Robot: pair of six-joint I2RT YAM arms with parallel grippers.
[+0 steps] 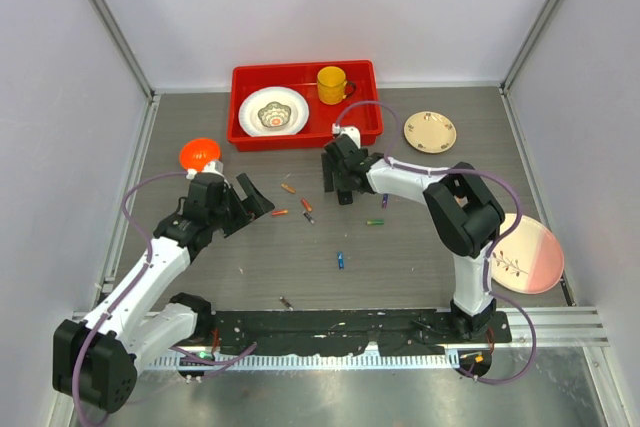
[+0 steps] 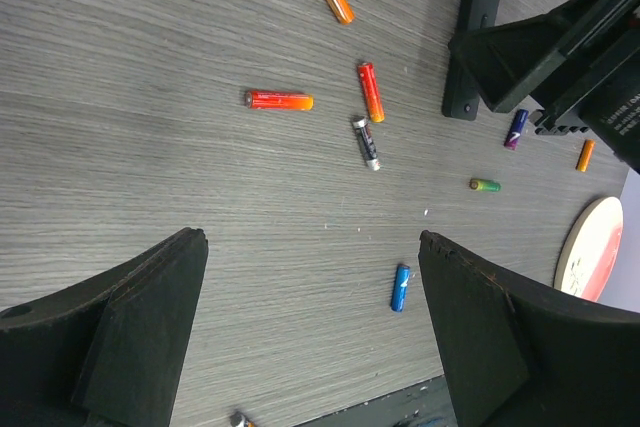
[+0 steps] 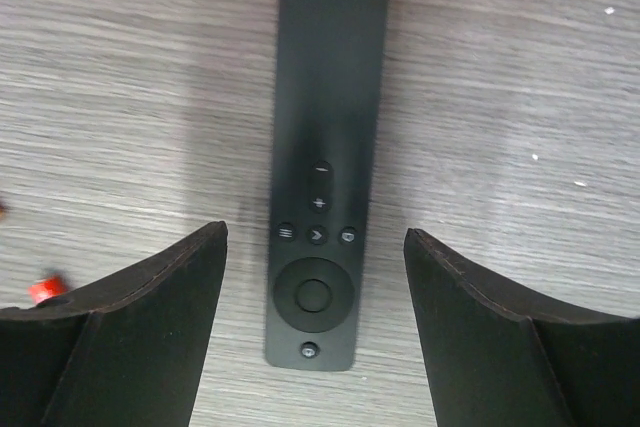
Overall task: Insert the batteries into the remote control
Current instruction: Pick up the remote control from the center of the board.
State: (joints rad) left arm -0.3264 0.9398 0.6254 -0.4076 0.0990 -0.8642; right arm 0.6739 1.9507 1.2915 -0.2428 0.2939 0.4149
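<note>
Right pincer (image 3: 315, 235) spread wide over remote control (image 3: 325, 97), buttons up, long axis toward wrist

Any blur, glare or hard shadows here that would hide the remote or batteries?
Top external: even light, no glare on the table. Left wrist: batteries sharp, colours distinct. Right wrist: remote clear, buttons visible, soft shadow along its left side in the picture.
</note>
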